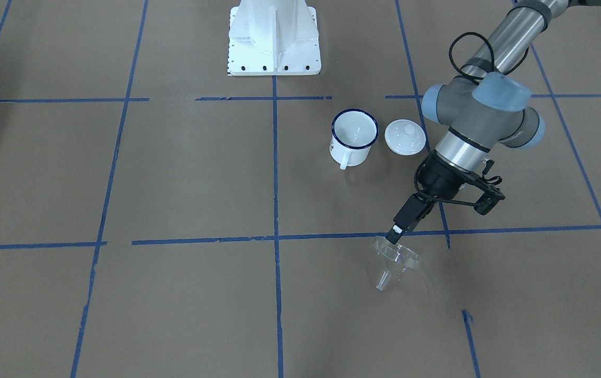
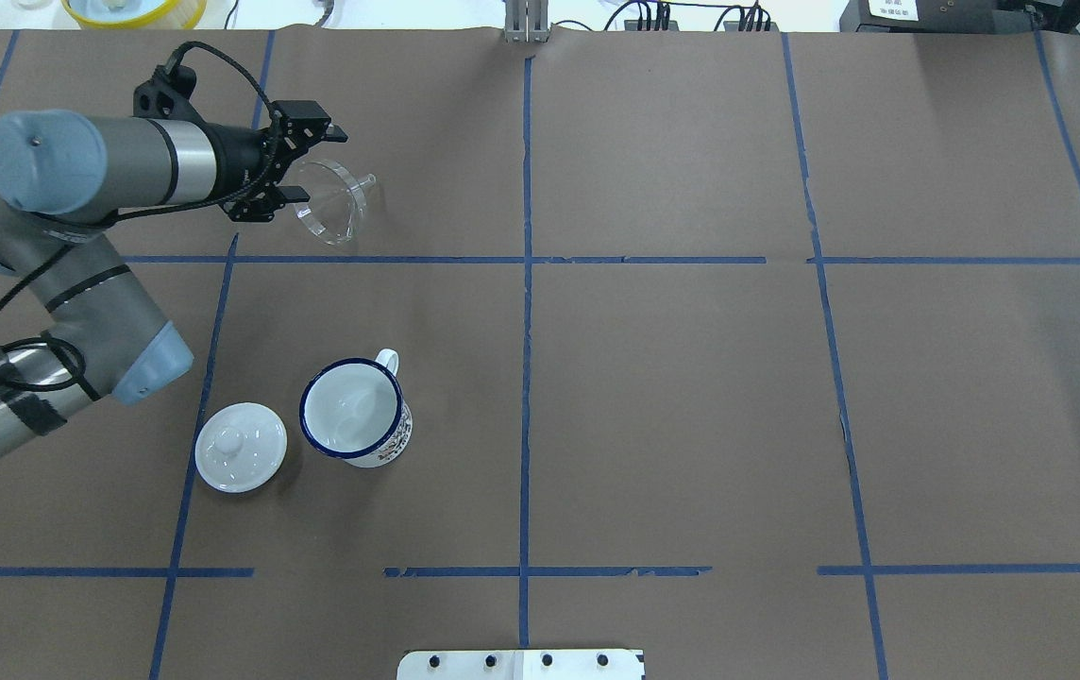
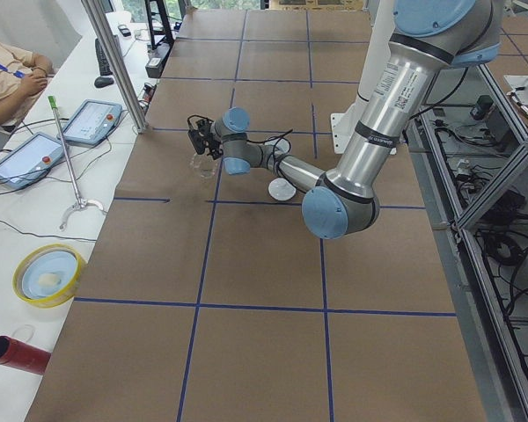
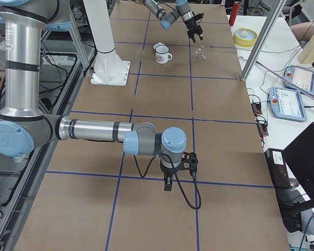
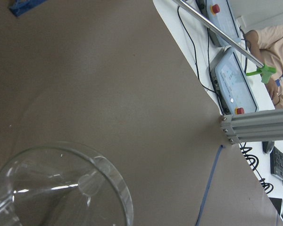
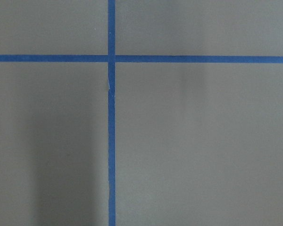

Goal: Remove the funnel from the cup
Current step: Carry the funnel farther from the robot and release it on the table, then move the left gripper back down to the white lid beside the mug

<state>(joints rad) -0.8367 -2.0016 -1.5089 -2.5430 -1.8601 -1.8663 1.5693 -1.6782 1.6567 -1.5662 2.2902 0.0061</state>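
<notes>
The clear funnel lies on its side on the brown table, spout pointing away from the robot, well apart from the cup. It also shows in the front view and at the lower left of the left wrist view. The white cup with a dark blue rim stands upright and empty, also seen from the front. My left gripper is open, its fingers above the funnel, clear of its rim. My right gripper shows only in the right side view, low over the table; it is open.
A white domed lid with a knob lies beside the cup on the robot's left. Blue tape lines cross the brown table. The robot's white base stands behind the cup. Tablets and a yellow bowl sit on the operators' side table.
</notes>
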